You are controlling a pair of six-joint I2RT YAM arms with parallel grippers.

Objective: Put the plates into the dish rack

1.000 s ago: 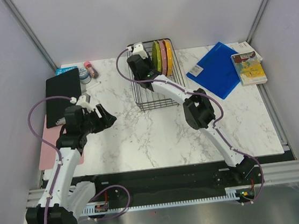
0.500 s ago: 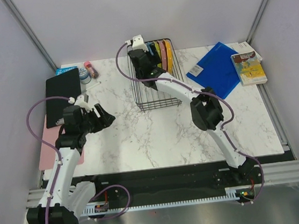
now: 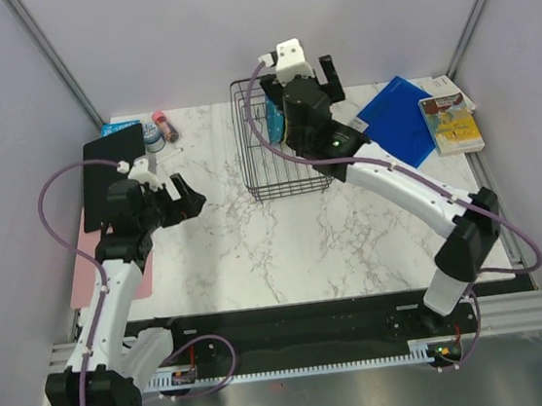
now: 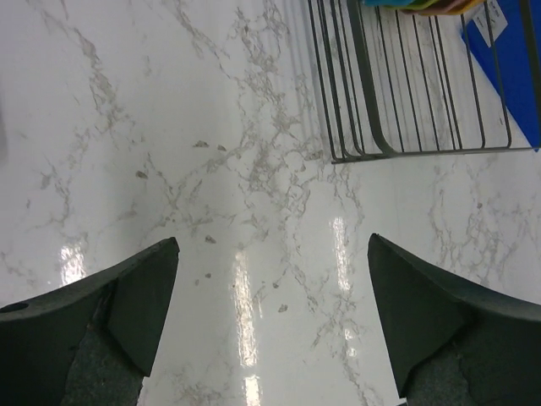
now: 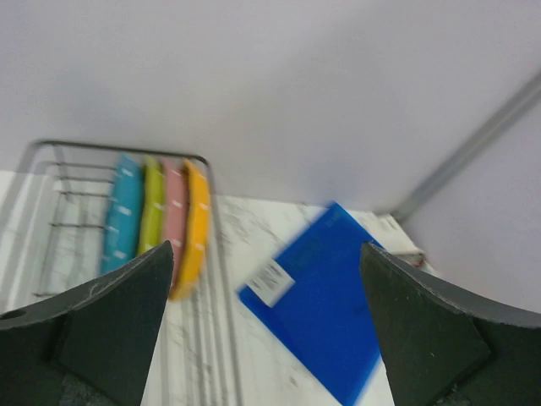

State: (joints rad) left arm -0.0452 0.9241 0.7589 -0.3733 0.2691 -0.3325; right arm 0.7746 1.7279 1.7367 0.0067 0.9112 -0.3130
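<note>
Four plates stand on edge side by side in the black wire dish rack (image 5: 84,145): teal (image 5: 125,216), lime green (image 5: 152,207), pink (image 5: 176,211) and orange-yellow (image 5: 196,224). From above, only the teal plate (image 3: 272,119) shows in the rack (image 3: 268,179); my right arm hides the others. My right gripper (image 3: 302,87) hangs open and empty above the rack's back right corner, apart from the plates. My left gripper (image 3: 185,201) is open and empty over bare marble, left of the rack (image 4: 406,101).
A blue folder (image 3: 394,120) and a book (image 3: 451,124) lie right of the rack. At the table's left are a black tablet (image 3: 114,172), a pink sheet (image 3: 87,268) and small containers (image 3: 160,127). Walls close in the back and both sides.
My right gripper opened, let go of the teal plate in the rack and rose up and to the right. My left gripper opened wider, staying in place.
</note>
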